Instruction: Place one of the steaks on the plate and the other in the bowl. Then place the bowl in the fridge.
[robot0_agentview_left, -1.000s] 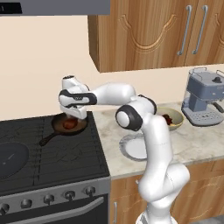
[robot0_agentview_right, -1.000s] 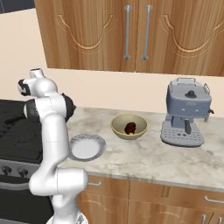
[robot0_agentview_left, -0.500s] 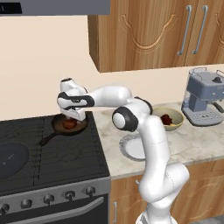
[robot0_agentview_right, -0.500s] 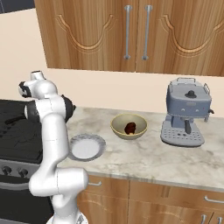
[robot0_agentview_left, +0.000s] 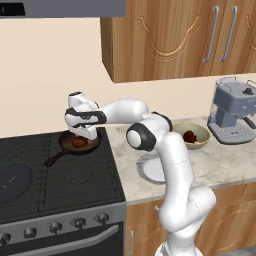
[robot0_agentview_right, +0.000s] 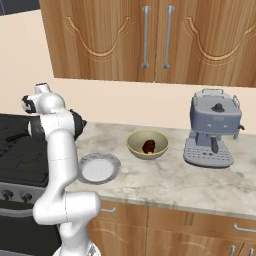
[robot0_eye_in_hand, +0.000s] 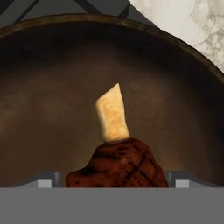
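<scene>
Steak (robot0_eye_in_hand: 118, 165) between fingers (robot0_eye_in_hand: 48, 178), in skillet (robot0_eye_in_hand: 52, 109)

Tool (robot0_agentview_left: 81, 139) low, jaws wide apart

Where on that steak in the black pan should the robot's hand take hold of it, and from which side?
Probably around its thick reddish-brown middle, from straight above. The steak lies flat, low in the skillet, whose raised rim would likely block a sideways approach. The pale strip on one end looks narrower, so it seems a poorer hold. The hand is right above it, a fingertip on either side of the meat.
</scene>
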